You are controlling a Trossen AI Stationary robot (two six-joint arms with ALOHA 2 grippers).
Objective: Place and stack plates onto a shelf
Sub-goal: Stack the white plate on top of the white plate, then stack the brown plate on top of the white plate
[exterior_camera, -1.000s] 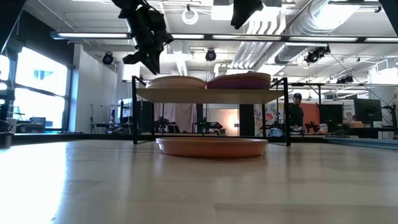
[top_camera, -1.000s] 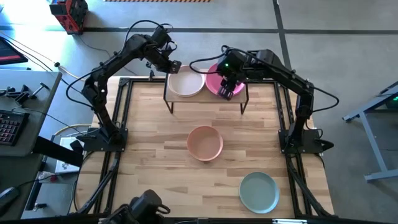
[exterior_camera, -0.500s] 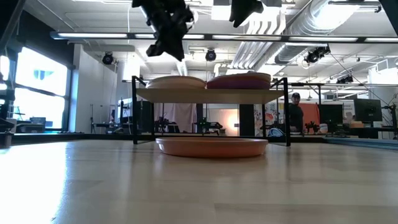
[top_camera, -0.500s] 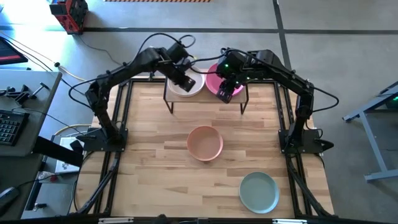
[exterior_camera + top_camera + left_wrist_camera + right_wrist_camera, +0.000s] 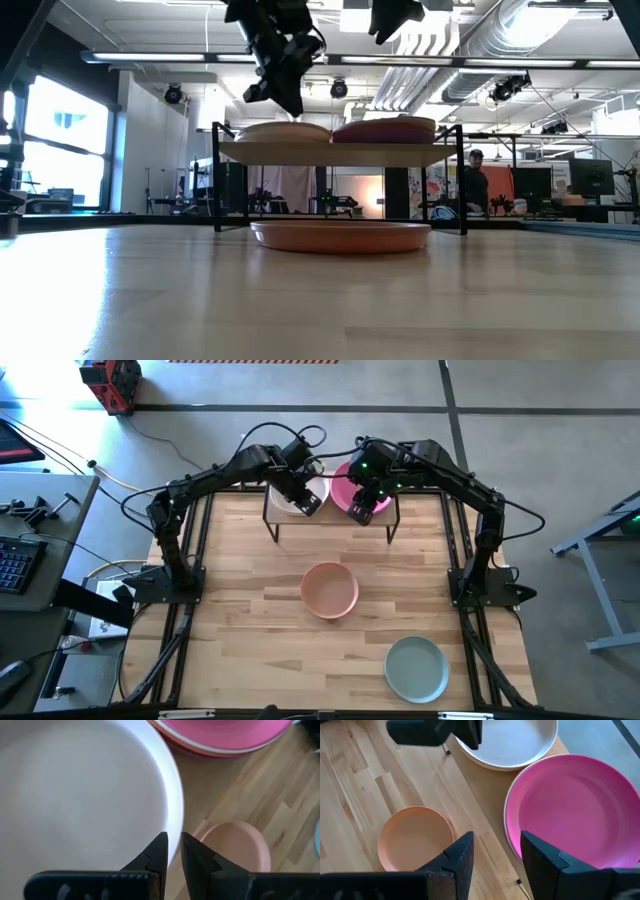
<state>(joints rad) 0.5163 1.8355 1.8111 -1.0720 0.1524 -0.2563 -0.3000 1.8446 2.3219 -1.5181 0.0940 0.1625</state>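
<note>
Nearest, a pale teal plate (image 5: pixel 416 668) lies by the front right edge of the wooden tabletop (image 5: pixel 240 590), with bare wood all round it. Farther in, a tan-pink plate (image 5: pixel 330 589) sits alone mid-table — open boards on both sides, and clear of the shelf (image 5: pixel 333 513) legs behind it. On the shelf, a pale plate (image 5: pixel 510 742) tops the left stack and a magenta plate (image 5: pixel 572 807) the right; their rims lie just beside each other. The left gripper (image 5: pixel 172 851) hangs above the pale plate's inner rim, its fingers nearly together with only a narrow slit between them, holding nothing. The right gripper (image 5: pixel 492 852) hovers over the magenta plate's front edge, fingers parted and empty — the two grippers are near one another over the shelf.
</note>
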